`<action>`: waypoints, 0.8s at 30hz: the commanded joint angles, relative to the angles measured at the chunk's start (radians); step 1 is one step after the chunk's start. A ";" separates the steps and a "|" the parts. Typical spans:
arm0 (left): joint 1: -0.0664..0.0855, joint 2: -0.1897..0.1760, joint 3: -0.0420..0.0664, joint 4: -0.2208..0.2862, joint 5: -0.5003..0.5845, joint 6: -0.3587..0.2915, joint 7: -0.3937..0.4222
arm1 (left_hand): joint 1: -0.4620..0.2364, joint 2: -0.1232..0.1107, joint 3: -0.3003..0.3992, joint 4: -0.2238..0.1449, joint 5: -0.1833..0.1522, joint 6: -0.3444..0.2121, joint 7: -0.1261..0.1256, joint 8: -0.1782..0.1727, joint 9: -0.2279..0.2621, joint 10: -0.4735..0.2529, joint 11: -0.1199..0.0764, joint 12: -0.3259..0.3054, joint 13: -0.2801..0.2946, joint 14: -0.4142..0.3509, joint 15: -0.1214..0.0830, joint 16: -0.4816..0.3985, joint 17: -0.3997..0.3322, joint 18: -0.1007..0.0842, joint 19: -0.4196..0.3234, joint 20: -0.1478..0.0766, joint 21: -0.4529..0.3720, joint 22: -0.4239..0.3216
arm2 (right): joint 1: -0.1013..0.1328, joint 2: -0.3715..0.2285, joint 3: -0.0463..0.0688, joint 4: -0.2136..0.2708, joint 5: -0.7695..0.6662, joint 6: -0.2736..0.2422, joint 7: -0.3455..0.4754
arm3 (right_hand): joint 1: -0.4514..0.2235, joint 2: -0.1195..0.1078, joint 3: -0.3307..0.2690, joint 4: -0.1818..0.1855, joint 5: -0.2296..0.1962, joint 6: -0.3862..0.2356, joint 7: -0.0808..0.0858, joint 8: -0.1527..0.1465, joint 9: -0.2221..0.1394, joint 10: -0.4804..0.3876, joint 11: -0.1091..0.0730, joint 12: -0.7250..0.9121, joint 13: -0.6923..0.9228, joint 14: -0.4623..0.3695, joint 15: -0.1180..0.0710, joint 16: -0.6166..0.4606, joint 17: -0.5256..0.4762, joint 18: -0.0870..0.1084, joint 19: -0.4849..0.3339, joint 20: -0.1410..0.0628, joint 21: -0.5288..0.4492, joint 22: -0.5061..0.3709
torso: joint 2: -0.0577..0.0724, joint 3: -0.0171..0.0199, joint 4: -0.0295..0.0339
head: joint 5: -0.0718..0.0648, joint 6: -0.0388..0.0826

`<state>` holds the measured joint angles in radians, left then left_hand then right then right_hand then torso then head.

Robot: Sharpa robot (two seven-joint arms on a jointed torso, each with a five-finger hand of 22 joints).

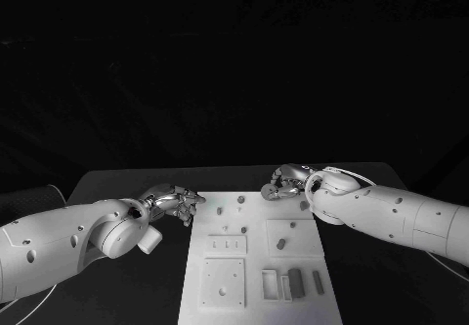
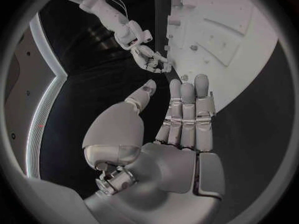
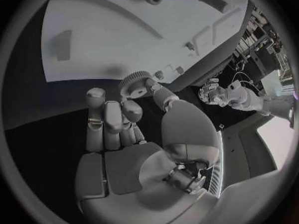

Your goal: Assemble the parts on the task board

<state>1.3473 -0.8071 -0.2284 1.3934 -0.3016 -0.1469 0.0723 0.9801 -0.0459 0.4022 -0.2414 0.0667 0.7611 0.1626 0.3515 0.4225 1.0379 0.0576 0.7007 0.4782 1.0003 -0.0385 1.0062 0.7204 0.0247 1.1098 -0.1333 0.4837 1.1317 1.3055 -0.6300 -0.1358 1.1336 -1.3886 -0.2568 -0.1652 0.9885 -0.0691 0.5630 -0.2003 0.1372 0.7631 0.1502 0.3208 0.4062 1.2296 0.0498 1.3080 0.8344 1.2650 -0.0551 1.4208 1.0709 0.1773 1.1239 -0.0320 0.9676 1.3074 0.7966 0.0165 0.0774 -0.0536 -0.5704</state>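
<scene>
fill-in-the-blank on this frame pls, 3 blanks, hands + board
1. The small toothed part pinched by the right robot hand is a ____.
2. The left robot hand holds ____.
3. The gear is held over the ____ end of the task board.

Missing words: gear; nothing; far

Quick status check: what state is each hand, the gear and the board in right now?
Left hand: empty, fingers partly curled, beside the board's edge.
Right hand: pinching the small toothed grey gear, over the board's far end.
Toothed grey gear: held, not yet seated.
White task board: flat on the table, small parts in it.
</scene>
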 commanded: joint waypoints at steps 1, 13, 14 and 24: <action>0.001 0.000 0.001 0.003 0.002 0.005 0.008 | -0.009 -0.003 -0.004 -0.004 0.000 0.017 0.012 0.000 0.001 0.001 0.006 -0.005 -0.001 0.000 0.001 0.004 -0.001 0.050 0.007 -0.001 -0.004 0.001 | 0.001 -0.004 0.001 0.029 -0.021 0.001 -0.010 | 0.004 0.019 -0.001 -0.008 0.011 0.040 0.010 0.006 0.000 0.003 -0.003 0.003 -0.001 0.006 -0.003 0.004 0.001 0.084 0.002 -0.001 0.005 0.018 | 0.000 0.0013 -0.0007 | 0.001 0.000; 0.001 -0.001 0.001 0.004 0.002 0.000 0.009 | -0.009 -0.003 -0.003 -0.004 0.000 0.017 0.011 0.000 0.001 0.002 0.005 -0.005 0.000 0.000 0.001 0.004 -0.001 0.050 0.008 -0.002 -0.004 0.002 | 0.002 0.014 0.001 0.088 -0.106 -0.050 -0.008 | -0.002 0.009 -0.002 -0.014 0.014 0.051 0.008 0.009 -0.001 0.006 -0.006 0.003 -0.002 0.009 -0.005 0.004 0.001 0.084 0.004 -0.001 0.006 0.018 | 0.001 0.0008 0.0015 | 0.004 0.002; 0.001 -0.001 0.001 0.004 0.002 -0.001 0.009 | -0.009 -0.003 -0.003 -0.005 0.000 0.017 0.011 0.000 0.001 0.002 0.005 -0.005 0.000 0.000 0.001 0.004 -0.001 0.050 0.008 -0.002 -0.004 0.002 | 0.002 0.016 0.001 0.091 -0.112 -0.058 -0.007 | -0.002 0.006 -0.002 -0.014 0.014 0.052 0.007 0.009 -0.002 0.007 -0.006 0.002 -0.002 0.010 -0.005 0.004 0.002 0.084 0.004 -0.002 0.007 0.017 | 0.000 0.0010 0.0011 | 0.004 0.002; 0.001 0.000 0.001 0.005 0.002 -0.001 0.010 | -0.008 -0.004 -0.003 -0.005 0.000 0.017 0.011 0.000 0.001 0.003 0.005 -0.006 0.000 0.000 0.001 0.005 -0.001 0.050 0.008 -0.002 -0.004 0.002 | 0.000 0.053 0.000 0.114 -0.163 -0.077 -0.007 | -0.001 0.001 0.004 -0.016 0.024 0.058 0.005 0.009 -0.004 0.012 -0.008 0.001 -0.004 0.015 -0.007 0.005 0.003 0.084 0.009 -0.004 0.008 0.017 | 0.001 0.0004 0.0007 | 0.005 0.006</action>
<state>1.3474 -0.8086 -0.2284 1.3946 -0.3017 -0.1484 0.0727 0.9801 -0.0459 0.4022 -0.2414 0.0667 0.7611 0.1626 0.3515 0.4223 1.0385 0.0571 0.7007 0.4782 1.0003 -0.0384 1.0062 0.7204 0.0247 1.1099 -0.1331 0.4837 1.1326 1.3061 -0.5780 -0.1354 1.2453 -1.5016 -0.3129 -0.1735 0.9885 -0.0614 0.5632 -0.2142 0.1550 0.7638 0.1495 0.3212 0.4007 1.2369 0.0427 1.3079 0.8322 1.2741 -0.0608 1.4206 1.0730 0.1774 1.1293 -0.0337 0.9717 1.3074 0.7971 0.0171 0.0780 -0.0484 -0.5654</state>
